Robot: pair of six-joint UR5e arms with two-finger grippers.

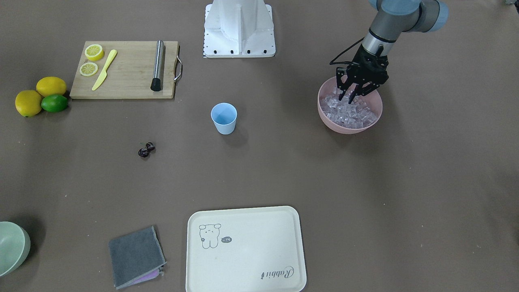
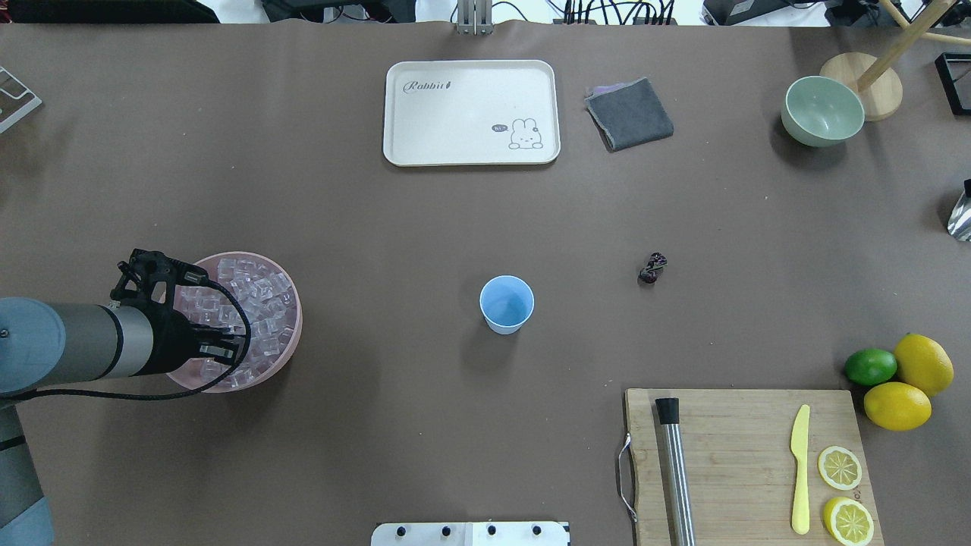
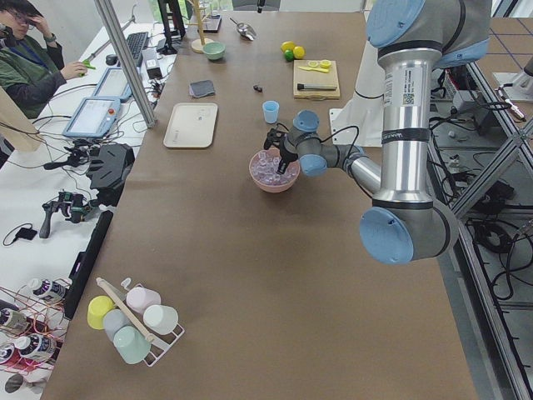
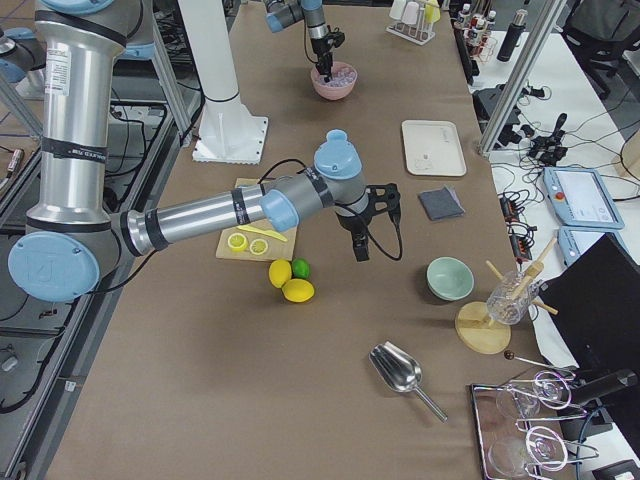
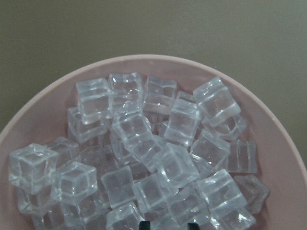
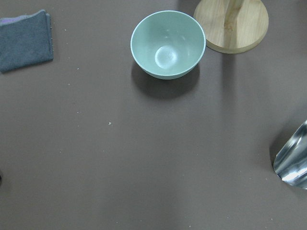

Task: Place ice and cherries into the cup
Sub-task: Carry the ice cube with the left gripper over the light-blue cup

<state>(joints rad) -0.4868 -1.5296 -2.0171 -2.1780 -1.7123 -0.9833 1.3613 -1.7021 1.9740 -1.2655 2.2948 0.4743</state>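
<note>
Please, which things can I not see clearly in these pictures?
Right gripper: shows only in the right side view, small and dark; it looks open.
Left gripper: the ice hides whether its jaws touch a cube; the wrist view cuts them off.
Cherries: too small to show stems.
Green bowl: cut by the front view's edge.

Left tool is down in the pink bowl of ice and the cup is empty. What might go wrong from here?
1. The ice lies heaped and glassy in the pink bowl; the left tool, closed in it, may slip off a cube or drag out several.
2. The cup is small and stands apart from the bowl; a cube could drop on the way or tip it.
3. The cherries are tiny and lie flat; a grip may miss them.
</note>
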